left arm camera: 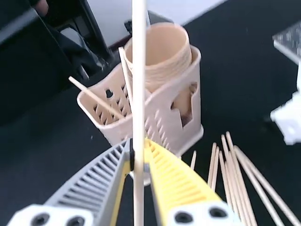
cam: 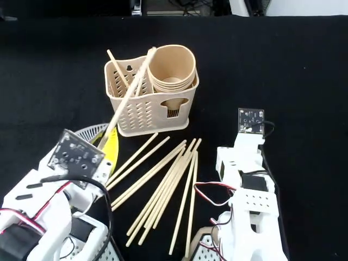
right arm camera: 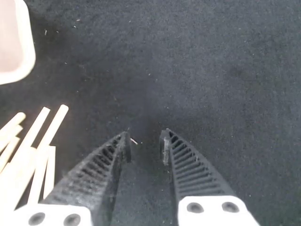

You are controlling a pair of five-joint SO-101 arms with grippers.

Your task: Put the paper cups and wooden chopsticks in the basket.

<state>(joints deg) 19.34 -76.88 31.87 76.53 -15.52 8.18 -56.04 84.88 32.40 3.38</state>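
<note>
A beige slotted basket (cam: 142, 111) stands at the middle back of the black table. Stacked paper cups (cam: 172, 68) fill its right compartment, and two chopsticks lean in the left one. My left gripper (cam: 107, 145) sits in front of the basket's left corner, shut on a wooden chopstick (cam: 130, 92) whose far end rises over the basket rim. From the left wrist the held chopstick (left arm camera: 138, 84) runs up between the grey and yellow fingers (left arm camera: 165, 165). Several loose chopsticks (cam: 163, 187) lie fanned on the table. My right gripper (right arm camera: 145, 146) hovers open over bare cloth beside them.
The right arm (cam: 247, 179) stands right of the loose chopsticks. Bare black cloth stretches around the basket at the back and far right. The table's far edge borders a clutter of cables and stands (left arm camera: 70, 33).
</note>
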